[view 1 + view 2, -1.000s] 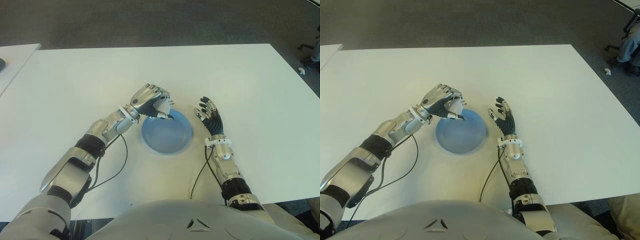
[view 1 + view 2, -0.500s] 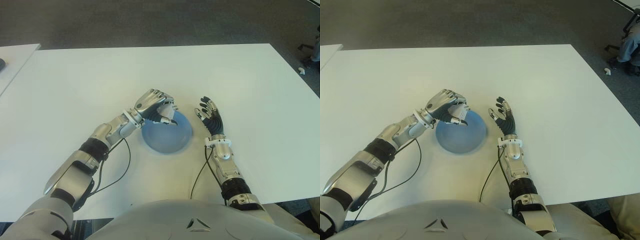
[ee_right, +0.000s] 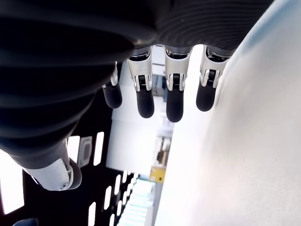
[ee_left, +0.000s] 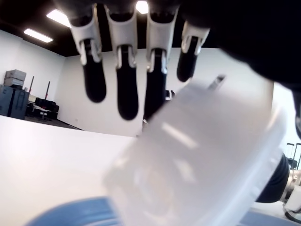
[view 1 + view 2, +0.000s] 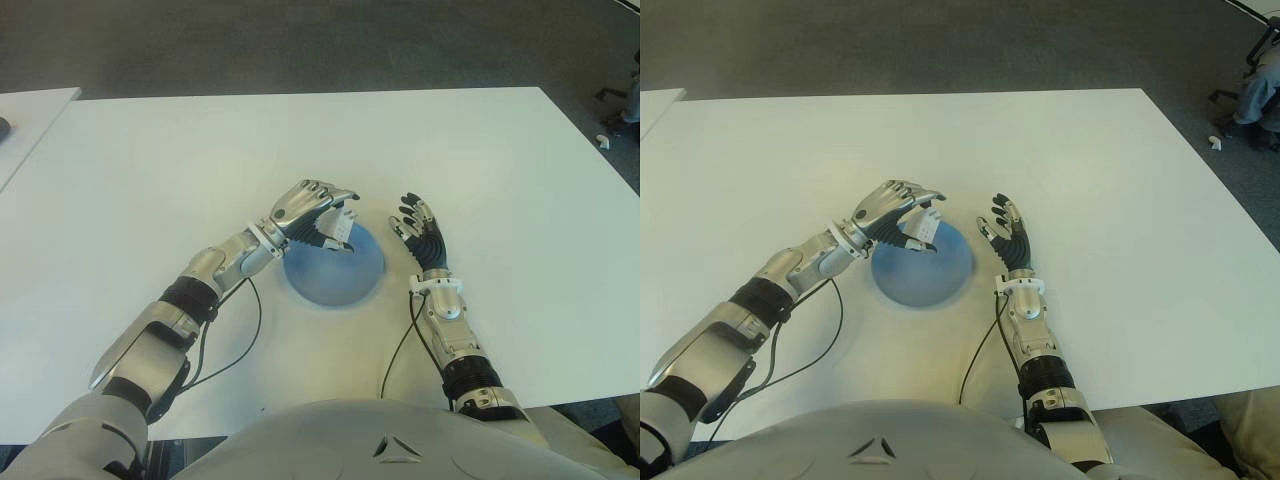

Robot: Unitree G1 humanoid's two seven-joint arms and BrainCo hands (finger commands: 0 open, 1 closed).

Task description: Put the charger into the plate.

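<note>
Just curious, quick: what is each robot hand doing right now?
Left hand: fingers loosening around the small white plastic charger, over the round blue plate.
Right hand: open, holding nothing.

Silver-shelled forearms, black joint bands, loose black cables; each robot hand [image 5: 308, 208] silver-backed, black fingertips.

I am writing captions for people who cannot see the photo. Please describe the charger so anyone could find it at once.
On the white table a round blue plate lies near the middle. Above its far left rim the left hand holds the charger under its fingers. It is the only small white block there; the right hand beside the plate is open.
</note>
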